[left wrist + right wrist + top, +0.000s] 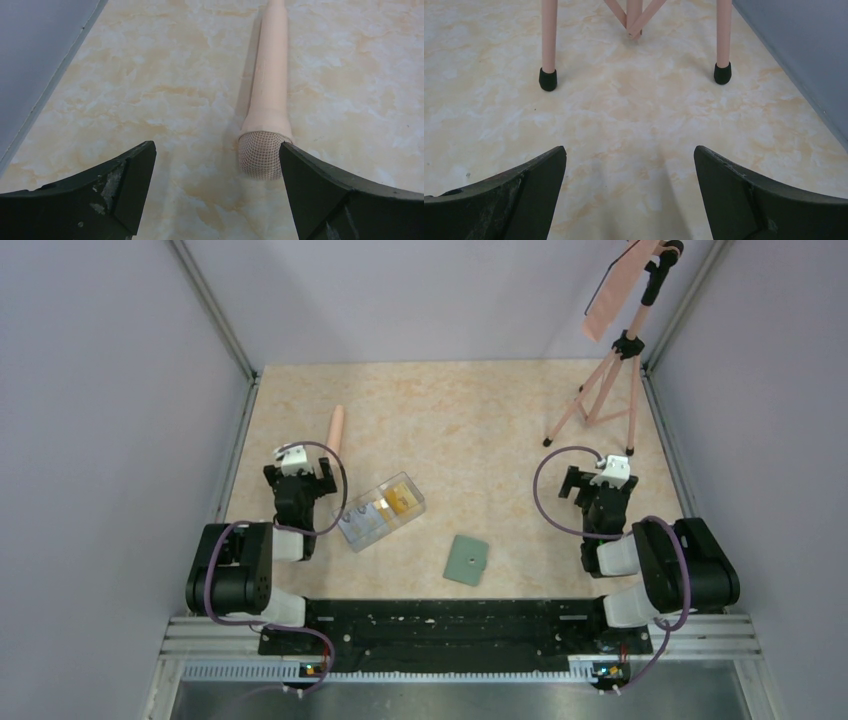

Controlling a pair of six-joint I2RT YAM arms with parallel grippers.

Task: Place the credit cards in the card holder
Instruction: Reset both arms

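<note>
The credit cards [384,508], yellow-orange and pale ones, lie inside a clear plastic box [350,533] left of the table's middle. The card holder [467,560], a flat muted-green square wallet, lies shut near the front edge at the centre. My left gripper [300,462] stands open just left of the box, with nothing between its fingers [125,185]. My right gripper [600,480] stands open at the right side, well away from the wallet, and is empty; bare table shows between its fingers [536,192].
A pink microphone [267,100] lies on the table ahead of the left gripper, its mesh head beside the right finger. A pink tripod [608,380] with a phone-like panel stands at the back right; its black feet [548,80] show ahead of the right gripper. Grey walls enclose the table.
</note>
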